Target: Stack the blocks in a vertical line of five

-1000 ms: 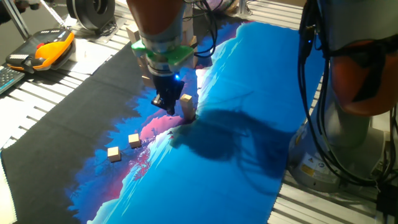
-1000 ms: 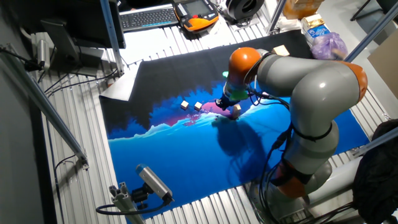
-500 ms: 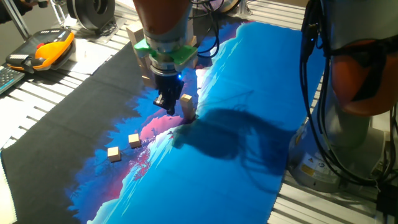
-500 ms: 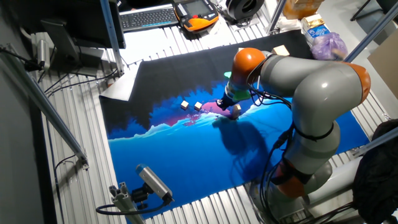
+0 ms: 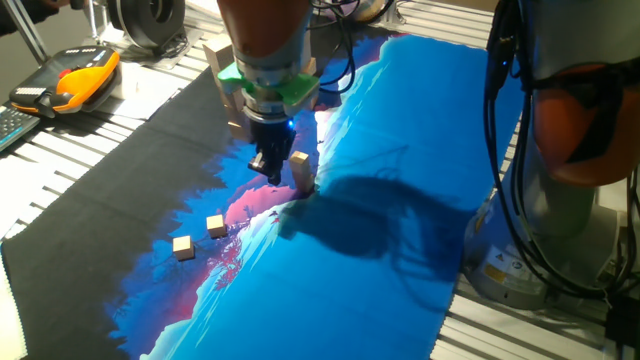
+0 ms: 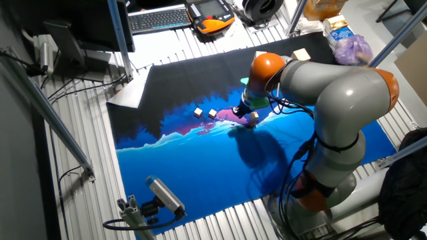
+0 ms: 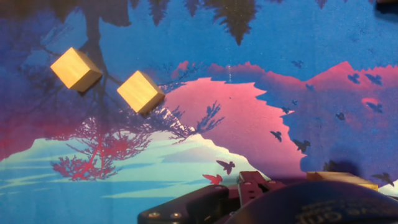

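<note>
Big grey-and-orange arm (image 6: 333,87) bent over slatted bench (image 6: 87,160), printed blue-and-pink mat (image 5: 380,200) spread across it. Gripper (image 5: 270,172) low over pink patch of mat, just beside short stack of blocks (image 5: 301,171); fingers too dark and small to read, so cannot tell whether clenched or released, nothing seen held. Two loose blocks lying on mat near each other, well apart from stack: one (image 7: 140,91) nearer the gripper, other (image 7: 76,69) farther out, both flat and not touching.
</note>
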Robot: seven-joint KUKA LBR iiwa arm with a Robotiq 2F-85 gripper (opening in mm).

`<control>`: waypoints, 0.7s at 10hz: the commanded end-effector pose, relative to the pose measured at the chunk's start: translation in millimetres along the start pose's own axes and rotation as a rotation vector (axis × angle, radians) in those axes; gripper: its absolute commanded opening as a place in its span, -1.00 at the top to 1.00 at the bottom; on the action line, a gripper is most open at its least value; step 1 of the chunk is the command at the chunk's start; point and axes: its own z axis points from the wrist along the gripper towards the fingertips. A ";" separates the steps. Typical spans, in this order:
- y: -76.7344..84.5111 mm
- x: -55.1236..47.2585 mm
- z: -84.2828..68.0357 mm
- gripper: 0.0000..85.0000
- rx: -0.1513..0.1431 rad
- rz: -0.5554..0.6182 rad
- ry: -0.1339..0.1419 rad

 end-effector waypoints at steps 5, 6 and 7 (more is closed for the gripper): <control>-0.3 0.2 0.1 1.00 -0.035 -0.001 0.020; -0.3 0.2 0.1 1.00 -0.035 -0.001 0.018; -0.3 0.2 0.1 1.00 -0.037 0.001 0.018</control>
